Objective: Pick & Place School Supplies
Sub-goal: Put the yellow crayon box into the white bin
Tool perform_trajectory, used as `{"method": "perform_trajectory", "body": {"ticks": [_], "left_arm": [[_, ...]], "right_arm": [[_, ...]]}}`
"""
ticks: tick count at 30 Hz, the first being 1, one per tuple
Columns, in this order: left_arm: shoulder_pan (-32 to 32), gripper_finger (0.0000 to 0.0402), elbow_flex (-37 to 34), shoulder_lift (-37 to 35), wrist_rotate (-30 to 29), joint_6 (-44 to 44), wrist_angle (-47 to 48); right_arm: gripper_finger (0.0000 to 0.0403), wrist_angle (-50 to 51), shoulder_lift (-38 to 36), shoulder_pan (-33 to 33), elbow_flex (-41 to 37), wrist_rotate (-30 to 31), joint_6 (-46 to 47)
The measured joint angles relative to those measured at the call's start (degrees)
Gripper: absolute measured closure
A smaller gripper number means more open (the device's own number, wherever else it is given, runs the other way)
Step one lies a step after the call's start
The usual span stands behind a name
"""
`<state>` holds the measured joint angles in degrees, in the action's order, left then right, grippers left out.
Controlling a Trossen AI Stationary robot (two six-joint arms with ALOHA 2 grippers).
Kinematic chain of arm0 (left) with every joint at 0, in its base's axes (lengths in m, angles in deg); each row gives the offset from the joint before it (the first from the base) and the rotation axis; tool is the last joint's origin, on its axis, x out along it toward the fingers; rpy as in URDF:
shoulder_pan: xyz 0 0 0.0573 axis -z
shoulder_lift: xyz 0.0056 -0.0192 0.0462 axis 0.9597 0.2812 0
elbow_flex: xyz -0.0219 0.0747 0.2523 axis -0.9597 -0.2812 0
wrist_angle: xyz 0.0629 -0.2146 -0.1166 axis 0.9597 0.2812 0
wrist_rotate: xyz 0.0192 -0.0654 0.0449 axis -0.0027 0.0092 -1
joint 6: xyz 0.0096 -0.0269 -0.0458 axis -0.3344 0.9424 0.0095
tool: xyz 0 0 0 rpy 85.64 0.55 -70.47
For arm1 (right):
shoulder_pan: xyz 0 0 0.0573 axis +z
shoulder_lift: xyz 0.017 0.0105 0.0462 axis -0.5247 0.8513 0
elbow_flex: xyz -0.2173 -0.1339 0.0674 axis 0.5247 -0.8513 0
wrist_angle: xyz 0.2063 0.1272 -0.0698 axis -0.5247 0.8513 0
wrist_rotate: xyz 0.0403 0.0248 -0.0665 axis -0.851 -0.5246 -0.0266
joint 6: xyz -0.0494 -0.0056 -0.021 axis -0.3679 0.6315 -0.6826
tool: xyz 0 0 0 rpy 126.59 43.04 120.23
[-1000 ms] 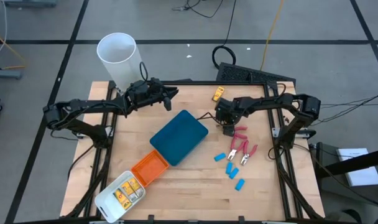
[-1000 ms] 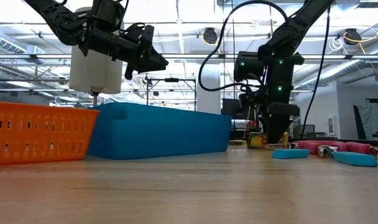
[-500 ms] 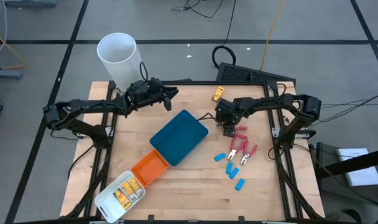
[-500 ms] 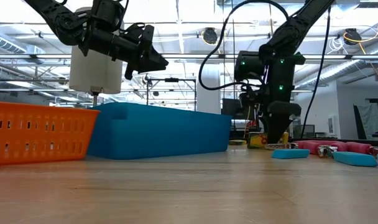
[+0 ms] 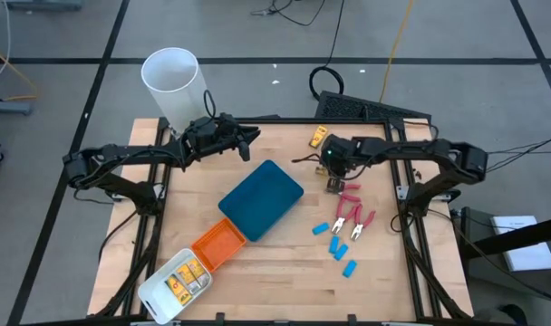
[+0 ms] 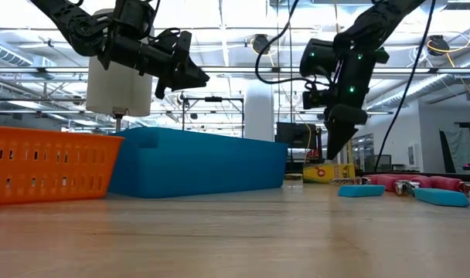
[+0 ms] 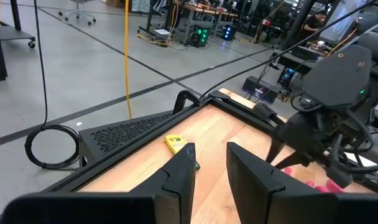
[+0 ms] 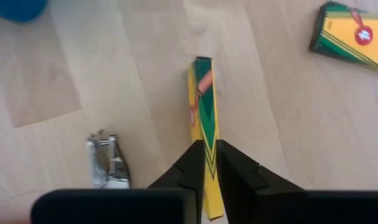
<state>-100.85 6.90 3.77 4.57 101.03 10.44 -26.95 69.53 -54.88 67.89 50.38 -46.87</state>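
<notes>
with its two fingers closed above a thin yellow-and-green crayon box (image 8: 203, 112), standing edge-on, the right pincer (image 5: 333, 167) hangs clear of the table (image 5: 266, 263) near the far right part of the top, above the pink-handled pliers (image 5: 352, 210). step in hand, as judged: pick still to be done. a second yellow box (image 5: 318, 137) lies flat near the table's far edge, just beyond the pincer. the light-blue pieces (image 5: 337, 244) sit scattered nearer the front, beside the pliers.

the left pincer (image 5: 250, 138) hovers over the far left part of the top, fingers a narrow gap apart with nothing between them, near the tall white cylinder (image 5: 174, 83); it looks to be waiting.

the white tray (image 5: 154, 292) at the front left corner already holds yellow boxes, next to the orange tray (image 5: 219, 244) and the teal tray (image 5: 261, 197). next move likely calls for opening and going down to grasp the thin box.
</notes>
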Motion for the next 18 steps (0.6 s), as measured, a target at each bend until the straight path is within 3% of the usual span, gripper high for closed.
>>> {"method": "perform_trajectory", "body": {"ticks": [8,15,18], "left_arm": [[0.0,0.0309,0.0,0.0,0.0,0.0,0.0],[0.0,0.0309,0.0,0.0,0.0,0.0,0.0],[0.0,0.0309,0.0,0.0,0.0,0.0,0.0]], "right_arm": [[0.0385,-0.2,-0.3,-0.7,0.0,-0.2,-0.6],[0.0303,0.2,-0.4,-1.6,0.1,-0.7,0.9],[0.0260,-1.6,-0.4,-1.1,-1.4,-4.3,0.3]]}}
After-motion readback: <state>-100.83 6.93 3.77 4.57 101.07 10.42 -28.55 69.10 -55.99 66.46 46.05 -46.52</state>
